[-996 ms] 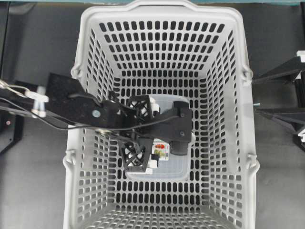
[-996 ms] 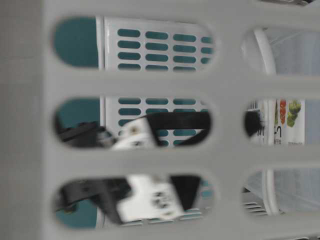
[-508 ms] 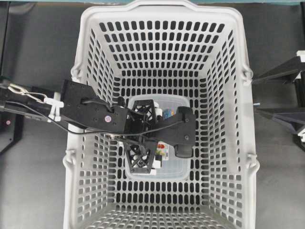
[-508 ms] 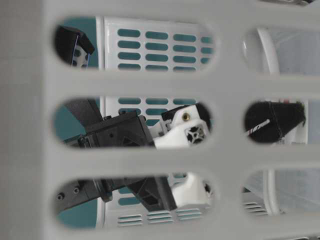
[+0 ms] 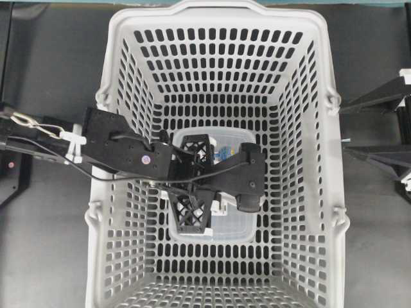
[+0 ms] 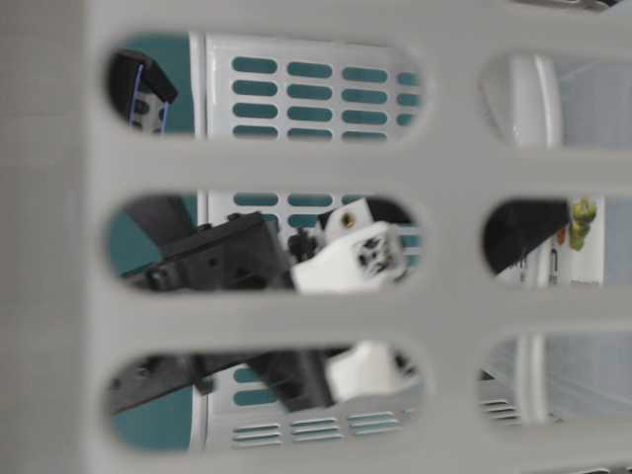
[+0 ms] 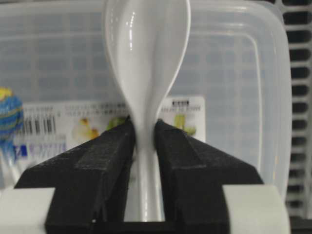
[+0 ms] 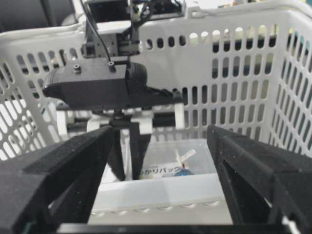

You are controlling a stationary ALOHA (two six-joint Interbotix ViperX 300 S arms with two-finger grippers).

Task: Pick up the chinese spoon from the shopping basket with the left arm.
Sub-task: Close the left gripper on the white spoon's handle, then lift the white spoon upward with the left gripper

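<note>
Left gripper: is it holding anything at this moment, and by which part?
The left gripper is shut on the chinese spoon, pinching its handle just below the bowl. The right gripper holds nothing.

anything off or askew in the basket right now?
Nothing stands out. The left gripper is closed squarely on the chinese spoon handle, above the lidded food box. The lollipop lies inside it.

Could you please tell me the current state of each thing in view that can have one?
left gripper: shut on the chinese spoon's handle.
chinese spoon: clamped between the fingers, bowl over the food box.
food box: lid on, lying in the basket.
shopping basket: upright.
right gripper: open, holding nothing.
</note>
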